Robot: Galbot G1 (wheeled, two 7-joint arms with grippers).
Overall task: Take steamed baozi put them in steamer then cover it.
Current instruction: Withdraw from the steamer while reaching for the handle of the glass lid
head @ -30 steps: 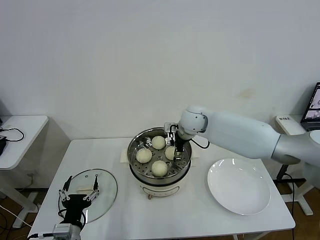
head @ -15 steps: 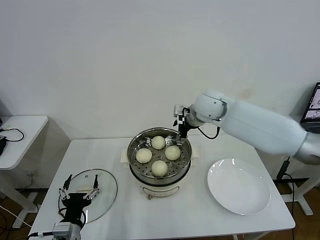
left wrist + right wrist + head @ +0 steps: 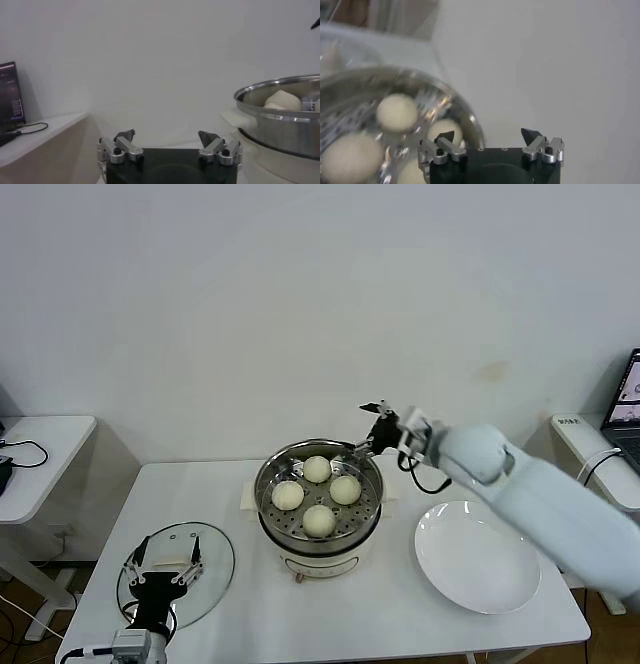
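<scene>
- Baozi, head view: four cream-white buns sit on the perforated tray inside the steamer, which stands mid-table on its white base. One baozi lies at 12 o'clock, one at 3 o'clock, one at 6 o'clock and one at 9 o'clock on the tray floor. None touches another.
- Head view: the cover, clear glass with a cream handle, lies flat on the table toward 8 o'clock from the steamer, well apart from it.
- Head view: a white plate lies toward 4 o'clock from the steamer, bare.
- Head view: the right gripper hangs in the air above the steamer's rim at about 2 o'clock, fingers spread wide, nothing between them.
- Head view: the left gripper is in the air over the cover, fingers wide apart, not closed on the handle.
- Left wrist view: the left gripper shows both fingertips well apart and empty. The steamer is beyond it, with a baozi showing above the rim.
- Right wrist view: the right gripper has its fingers wide and empty. The steamer lies below it, blurred, with baozi visible on the tray, one of them clear.
</scene>
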